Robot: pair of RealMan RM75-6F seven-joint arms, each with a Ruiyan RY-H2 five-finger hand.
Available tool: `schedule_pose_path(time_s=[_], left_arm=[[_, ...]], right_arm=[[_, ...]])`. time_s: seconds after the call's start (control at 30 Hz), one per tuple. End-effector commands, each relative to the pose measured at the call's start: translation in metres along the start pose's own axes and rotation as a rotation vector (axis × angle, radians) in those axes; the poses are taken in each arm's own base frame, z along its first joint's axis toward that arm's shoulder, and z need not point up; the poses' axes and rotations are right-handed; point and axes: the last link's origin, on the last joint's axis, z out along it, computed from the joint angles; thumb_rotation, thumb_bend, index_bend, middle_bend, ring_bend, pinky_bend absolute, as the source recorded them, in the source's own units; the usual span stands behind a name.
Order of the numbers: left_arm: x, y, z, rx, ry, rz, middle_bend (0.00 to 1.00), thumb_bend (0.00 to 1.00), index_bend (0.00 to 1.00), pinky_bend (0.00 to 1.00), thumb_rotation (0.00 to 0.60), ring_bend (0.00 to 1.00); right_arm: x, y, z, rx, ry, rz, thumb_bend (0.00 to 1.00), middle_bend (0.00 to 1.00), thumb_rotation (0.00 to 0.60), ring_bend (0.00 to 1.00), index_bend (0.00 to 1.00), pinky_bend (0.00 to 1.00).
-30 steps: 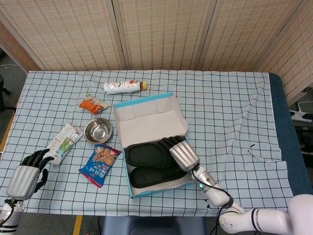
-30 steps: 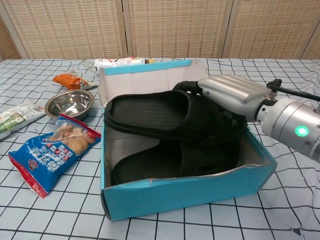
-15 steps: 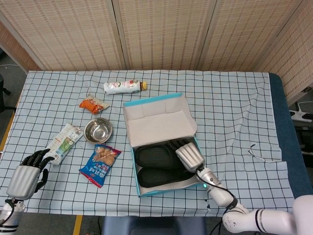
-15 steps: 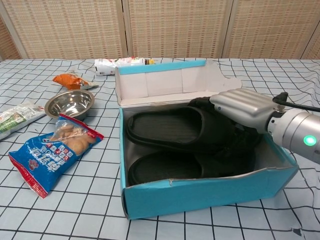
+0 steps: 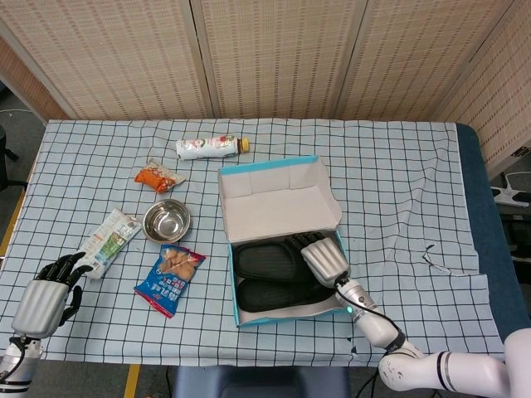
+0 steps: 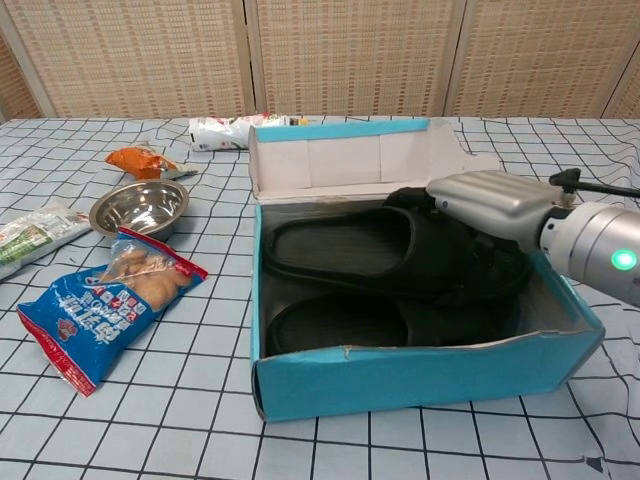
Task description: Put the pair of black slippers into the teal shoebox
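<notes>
- Slippers (image 6: 370,275) of black colour, both of them, lie inside the teal shoebox (image 6: 420,375), one beside the other, with the toe ends toward the robot's right side.
- Right hand (image 5: 325,259) reaches into the shoebox from the right side and rests over the toe part of the farther slipper; its fingers (image 6: 480,195) are bent down on the slipper, but I cannot tell for sure if they grip it or only press on it.
- Shoebox stands open on the checked tablecloth (image 5: 390,182), and its lid (image 5: 278,199) is tilted back on the far side, showing the pale inside.
- Left hand (image 5: 48,294) is at the near left corner of the table, well apart from the shoebox; it holds nothing, and its dark fingers are a little spread and curved.
- Steel bowl (image 5: 166,220) stands to the left of the shoebox, with a blue snack bag (image 5: 169,279) near it on the near side and an orange packet (image 5: 156,177) on the far side.
- White and green packet (image 5: 108,240) lies near the left hand, close to its fingertips.
- Bottle (image 5: 211,147) lies on its side behind the shoebox.
</notes>
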Motion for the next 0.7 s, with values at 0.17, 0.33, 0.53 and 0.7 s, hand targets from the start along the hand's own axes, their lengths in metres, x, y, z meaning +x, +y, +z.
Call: schedule_pose_path(time_s=[0.17,0.33,0.53,0.7], left_arm=[[-0.001,-0.001,0.001,0.005,-0.003,0.002,0.14,0.67,0.30,0.30,0.600,0.16],[-0.001,0.000,0.001,0.002,-0.005,0.003,0.14,0.67,0.30,0.29,0.600,0.16],[-0.002,0.000,0.002,0.004,-0.006,0.000,0.14,0.67,0.30,0.29,0.600,0.16],[-0.003,0.000,0.002,0.002,-0.012,-0.001,0.14,0.67,0.30,0.29,0.600,0.16]], right_arm=[[0.025,0.002,-0.008,0.017,-0.080,0.091,0.00,0.15,0.600,0.00,0.08,0.21],[0.037,0.002,-0.011,0.036,-0.081,0.134,0.00,0.06,0.600,0.00,0.00,0.10],[0.046,0.001,-0.014,0.053,-0.082,0.196,0.00,0.02,0.600,0.00,0.00,0.01],[0.047,-0.005,-0.013,0.074,-0.076,0.249,0.00,0.02,0.600,0.00,0.04,0.00]])
